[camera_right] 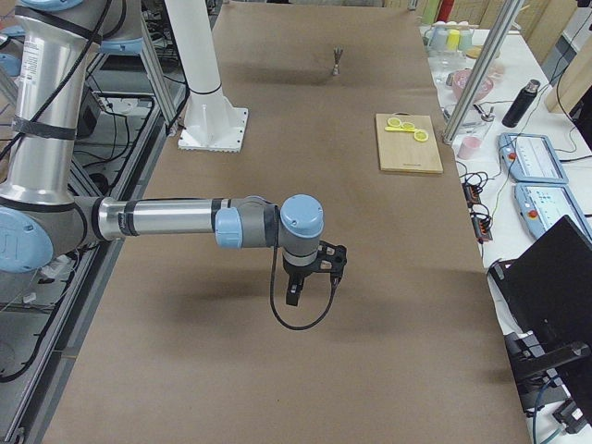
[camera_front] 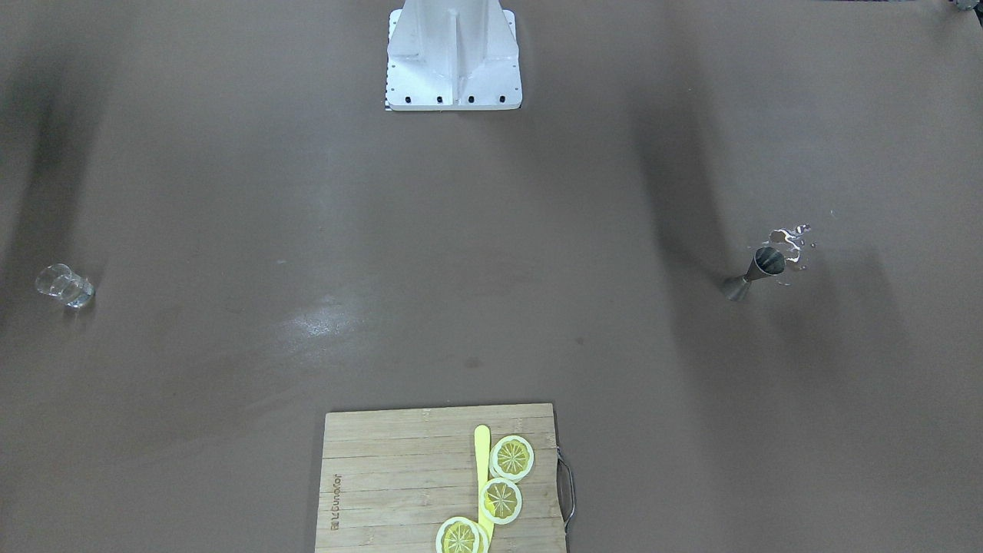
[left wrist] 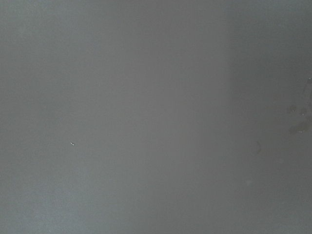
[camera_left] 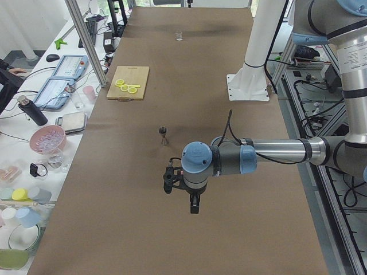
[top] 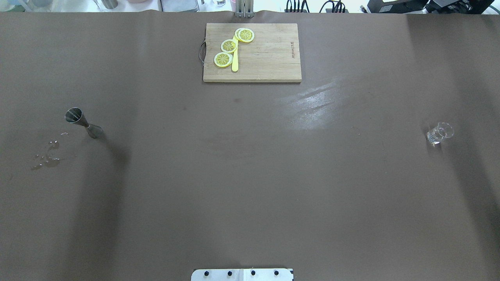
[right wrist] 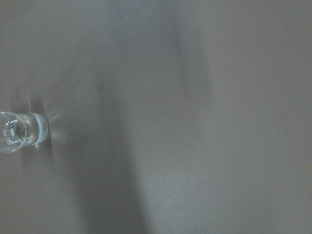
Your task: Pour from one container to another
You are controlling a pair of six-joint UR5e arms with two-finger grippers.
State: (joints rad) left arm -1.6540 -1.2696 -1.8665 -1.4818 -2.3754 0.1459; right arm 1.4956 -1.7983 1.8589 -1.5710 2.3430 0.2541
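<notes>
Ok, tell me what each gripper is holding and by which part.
Nothing. The jigger and the glass tumbler both stand free on the table, far from the left gripper and the right gripper.

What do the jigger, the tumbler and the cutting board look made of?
Jigger: likely metal, dark grey with a sheen inside its cup.
Tumbler: clear, colourless glass or possibly plastic; the table shows through it.
Cutting board: wood, maybe bamboo; pale joined strips, matte.

jigger dark grey | tumbler clear | table brown | cutting board tan | lemon slices yellow
</notes>
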